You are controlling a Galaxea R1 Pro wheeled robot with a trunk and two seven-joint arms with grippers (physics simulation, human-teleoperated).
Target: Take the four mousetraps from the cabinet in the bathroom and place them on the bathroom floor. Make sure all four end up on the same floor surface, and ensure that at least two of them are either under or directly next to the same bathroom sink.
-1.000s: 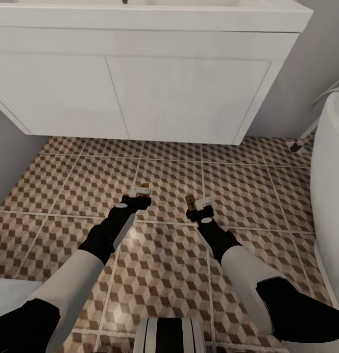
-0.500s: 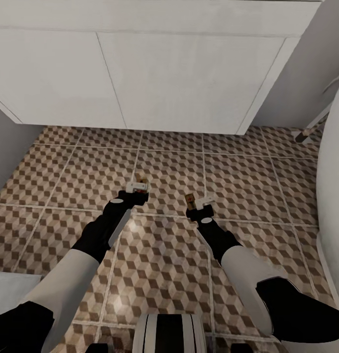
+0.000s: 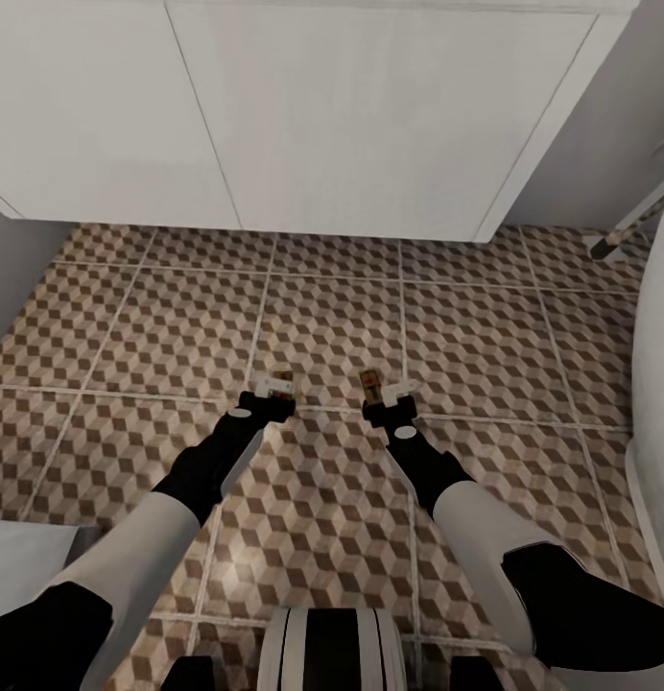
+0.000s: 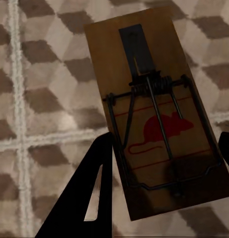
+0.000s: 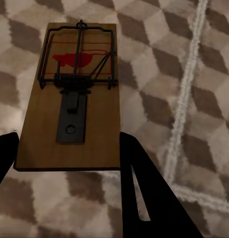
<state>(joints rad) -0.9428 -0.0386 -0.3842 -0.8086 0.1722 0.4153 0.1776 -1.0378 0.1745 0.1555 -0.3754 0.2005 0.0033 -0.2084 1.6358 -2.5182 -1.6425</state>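
Mousetraps [image 4: 159, 119] [image 5: 74, 94] sit pinched in each gripper, left [image 3: 274, 387] and right [image 3: 385, 387], above the bathroom floor [image 3: 130, 326].

My left gripper [image 3: 273, 388] and right gripper [image 3: 384, 389] each hold a mousetrap above the bathroom floor [image 3: 466, 336], before the bathroom sink [image 3: 351, 125].

White forearms [image 3: 130, 552] — black wrists — black fingers [image 4: 89, 198]
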